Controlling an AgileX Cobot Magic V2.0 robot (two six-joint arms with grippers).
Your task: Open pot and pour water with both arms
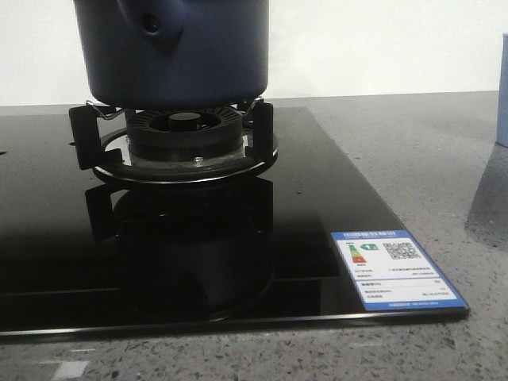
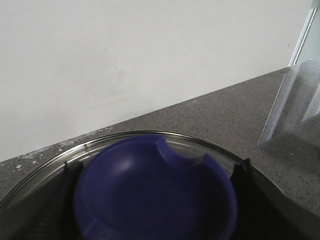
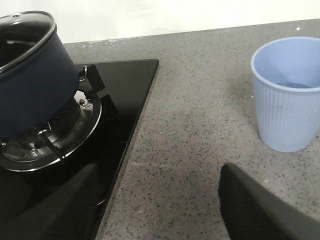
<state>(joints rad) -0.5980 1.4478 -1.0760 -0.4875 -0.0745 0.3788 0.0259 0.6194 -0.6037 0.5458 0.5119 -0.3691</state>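
The dark navy pot [image 1: 175,55] stands on the burner's trivet, its handle stub [image 1: 151,24] facing the camera. In the right wrist view the pot [image 3: 30,85] carries a glass lid [image 3: 25,22] with a metal rim. My left gripper [image 2: 155,185] is over that lid [image 2: 200,145], its dark fingers [image 2: 243,175] pressed against both sides of the blue lid knob [image 2: 150,195]. My right gripper [image 3: 160,200] is open above bare counter, between the hob edge and a pale blue cup [image 3: 287,95]. Neither arm shows in the front view.
The black glass hob [image 1: 317,182] bears the burner [image 1: 186,139] and a blue-white label [image 1: 394,270] at its front right corner. Grey speckled counter [image 3: 200,110] surrounds it. A white wall runs behind. The cup's edge [image 1: 502,87] shows at far right.
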